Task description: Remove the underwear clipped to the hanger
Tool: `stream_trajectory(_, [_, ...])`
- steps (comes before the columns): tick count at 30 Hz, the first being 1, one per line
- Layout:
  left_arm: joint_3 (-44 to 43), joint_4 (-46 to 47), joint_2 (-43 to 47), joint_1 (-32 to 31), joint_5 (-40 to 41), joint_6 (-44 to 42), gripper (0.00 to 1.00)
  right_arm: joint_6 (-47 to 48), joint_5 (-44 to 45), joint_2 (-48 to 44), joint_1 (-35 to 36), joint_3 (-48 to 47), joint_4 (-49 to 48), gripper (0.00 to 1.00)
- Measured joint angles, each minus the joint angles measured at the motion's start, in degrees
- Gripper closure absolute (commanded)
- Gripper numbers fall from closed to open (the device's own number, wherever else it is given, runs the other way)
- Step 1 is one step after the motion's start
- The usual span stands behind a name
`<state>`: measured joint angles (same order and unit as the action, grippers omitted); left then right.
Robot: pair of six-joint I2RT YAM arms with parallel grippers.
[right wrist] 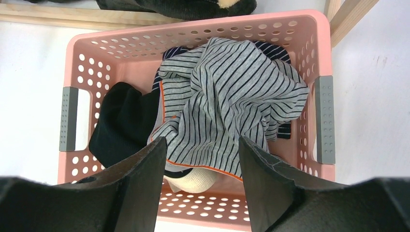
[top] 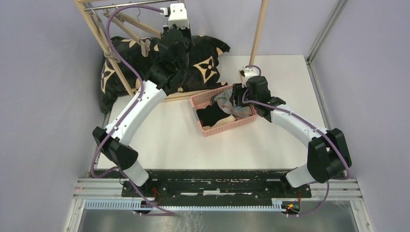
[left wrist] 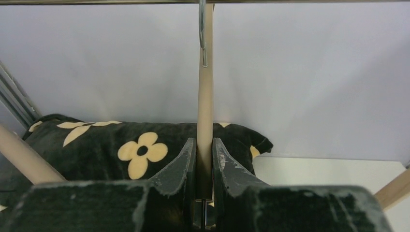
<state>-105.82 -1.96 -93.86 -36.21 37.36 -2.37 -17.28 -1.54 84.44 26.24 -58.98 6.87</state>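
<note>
1. My left tool [left wrist: 204,145] is raised at the back of the tabletop [top: 164,140], clamped on the wooden hanger [left wrist: 205,106]. Its two fingers press the bar from either side.
2. The hanger's metal hook goes up to the rail [left wrist: 96,2]. No cloth shows on the part of the hanger I can see.
3. The black floral blanket [left wrist: 96,145] lies behind and below it.
4. My right tool [right wrist: 202,141] hovers over the pink basket [right wrist: 319,43] with its fingers spread and nothing between them.
5. All three pairs lie in the basket. The grey-and-white striped shorts [right wrist: 227,96] are on top, the black shorts [right wrist: 121,125] sit at one end, and the navy shorts [right wrist: 278,50] peek out beneath the striped pair.
</note>
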Motion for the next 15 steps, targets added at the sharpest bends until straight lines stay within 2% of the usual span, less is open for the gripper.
stream_trajectory(6, [-2.7, -3.5, -2.2, 2.4, -2.2, 0.0, 0.97, 0.0, 0.0, 0.0, 0.0, 0.3, -0.4, 0.36])
stream_trajectory(13, [-2.0, -5.0, -1.8, 2.4, -5.6, 1.1, 0.97, -0.5, 0.0, 0.0, 0.0, 0.8, -1.0, 0.36])
stream_trajectory(15, [-0.7, -5.0, -1.0, 2.4, -6.5, 2.2, 0.94, -0.5, 0.0, 0.0, 0.0, 0.9, -1.4, 0.36])
